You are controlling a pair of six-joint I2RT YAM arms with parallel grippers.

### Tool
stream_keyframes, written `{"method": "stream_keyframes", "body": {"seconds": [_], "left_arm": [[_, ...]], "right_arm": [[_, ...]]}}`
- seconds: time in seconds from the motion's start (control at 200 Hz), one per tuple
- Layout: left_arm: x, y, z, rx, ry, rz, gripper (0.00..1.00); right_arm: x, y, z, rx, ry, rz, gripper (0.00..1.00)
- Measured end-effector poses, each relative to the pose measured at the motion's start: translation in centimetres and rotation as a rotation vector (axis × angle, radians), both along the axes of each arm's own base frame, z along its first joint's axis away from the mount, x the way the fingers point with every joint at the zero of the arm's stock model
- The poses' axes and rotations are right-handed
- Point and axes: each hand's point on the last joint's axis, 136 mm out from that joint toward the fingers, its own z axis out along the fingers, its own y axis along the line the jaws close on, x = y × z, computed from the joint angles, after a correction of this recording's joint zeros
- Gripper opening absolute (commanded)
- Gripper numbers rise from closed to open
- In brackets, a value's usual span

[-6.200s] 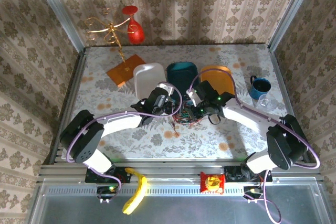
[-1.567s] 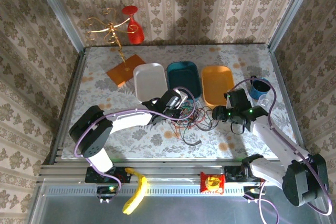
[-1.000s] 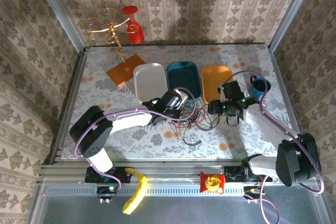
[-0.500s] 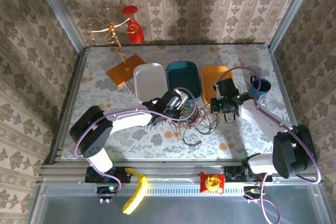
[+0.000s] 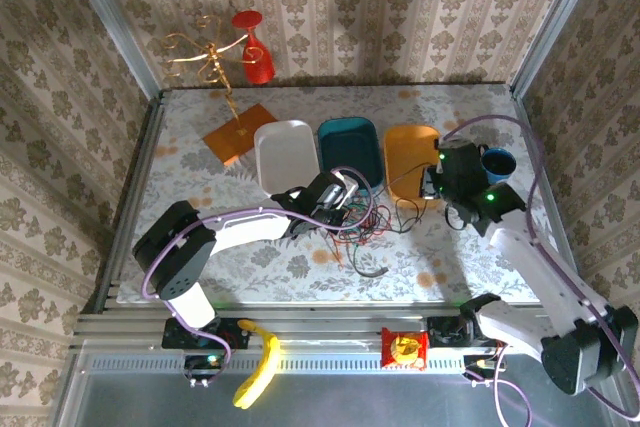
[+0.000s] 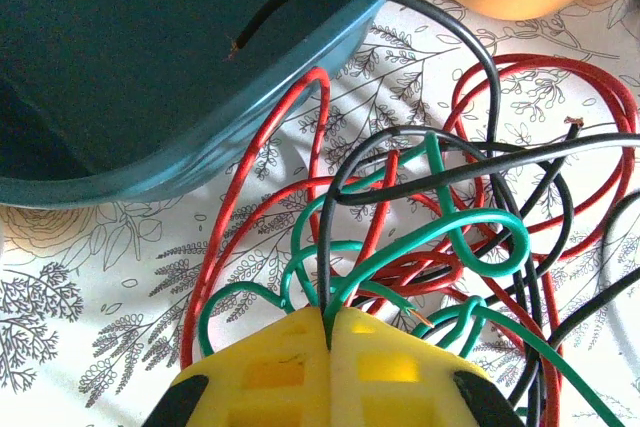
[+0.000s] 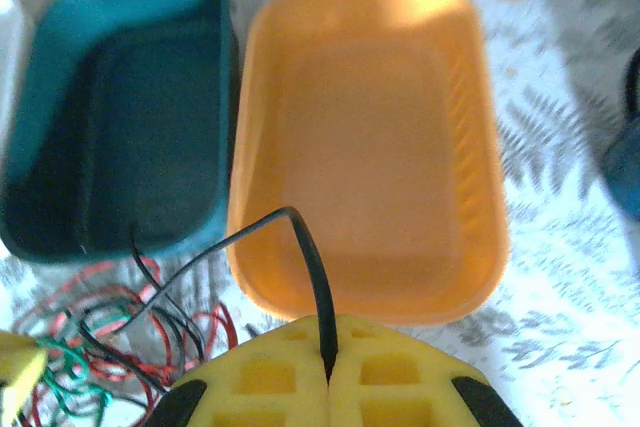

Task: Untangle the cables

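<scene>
Cables (image 5: 365, 227) lie in a messy heap near the middle of the flowery desk (image 5: 200, 187). The heap is just on the near side of the teal tray (image 5: 348, 147) and the orange tray (image 5: 410, 157). It has a red cable (image 6: 250, 197), a green cable (image 6: 470, 237) and a black cable (image 6: 480, 57), all looped over and under each other. One black end pokes out over the teal tray (image 6: 150, 67).

The left fingers (image 5: 347, 205) sit at the left side of the heap. In the left wrist view the left fingers (image 6: 335, 332) are pressed tight together. The black cable goes straight down into the crack between them, so they pinch it. Green loops come up right beside that spot.

The right fingers (image 5: 434, 186) are to the right of the heap, by the near right corner of the orange tray. In the right wrist view the right fingers (image 7: 333, 352) are pressed tight together too, with the black cable (image 7: 310, 247) pinched between them. From there the cable goes up, bends left over the near edge of the orange tray (image 7: 370, 147) and runs down to the heap by the teal tray (image 7: 120, 117).

A white tray (image 5: 285, 152) sits just left of the teal tray. A blue mug (image 5: 497, 164) stands at the right side of the desk, near the right arm.
</scene>
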Motion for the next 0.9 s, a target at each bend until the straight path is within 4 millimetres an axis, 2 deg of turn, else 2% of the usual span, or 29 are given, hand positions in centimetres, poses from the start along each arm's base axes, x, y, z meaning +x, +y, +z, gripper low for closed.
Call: {"method": "stream_keyframes", "body": {"seconds": [0.125, 0.465, 0.705, 0.795, 0.9], "left_arm": [[0.0, 0.0, 0.0, 0.001, 0.000, 0.000, 0.00], [0.0, 0.1, -0.1, 0.006, 0.003, 0.001, 0.00], [0.0, 0.1, -0.3, 0.015, 0.000, 0.001, 0.00], [0.0, 0.2, -0.7, 0.029, 0.003, 0.001, 0.00], [0.0, 0.4, -1.3, 0.053, 0.013, 0.002, 0.00]], "right_arm": [[-0.1, -1.4, 4.9, -0.007, -0.130, -0.060, 0.00], [-0.8, -4.5, 15.6, -0.076, -0.393, -0.176, 0.00], [-1.2, -6.1, 24.1, -0.124, -0.600, -0.230, 0.00], [-1.2, -6.6, 26.4, -0.125, -0.660, -0.254, 0.00], [-1.1, -7.3, 27.9, -0.127, -0.693, -0.280, 0.00]]}}
